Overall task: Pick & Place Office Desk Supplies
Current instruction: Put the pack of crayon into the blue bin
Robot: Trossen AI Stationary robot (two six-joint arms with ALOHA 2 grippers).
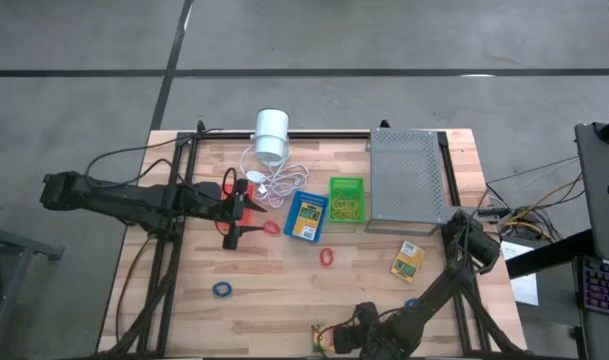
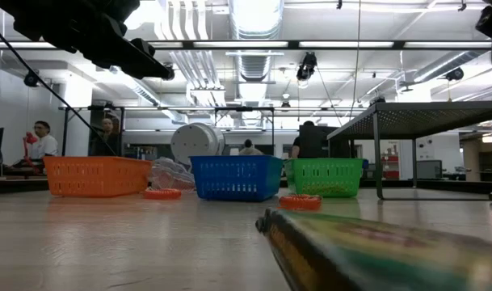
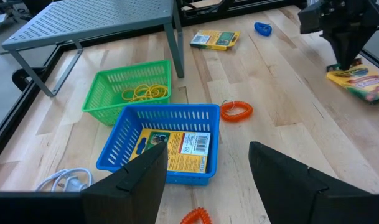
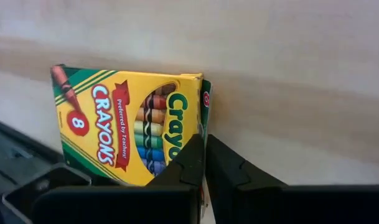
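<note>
The right gripper [image 4: 203, 163] is sitting at the worktop's [image 1: 264, 290] near edge, jaws pinching narrow on 1 edge of the crayon box [image 4: 130, 121], which is lying flat, long axis crossing them; the left gripper [image 3: 205, 177], jaws part open, is hovering well apart left of the blue basket [image 3: 161, 144]

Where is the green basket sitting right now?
From above, the green basket sits toward the table's right side, between the blue basket and the grey perforated tray, with yellowish rubber bands inside.

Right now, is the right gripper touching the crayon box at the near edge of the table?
Touching. The right wrist view shows the right gripper with its fingers pressed together against the edge of the crayon box, no gap visible.
</note>
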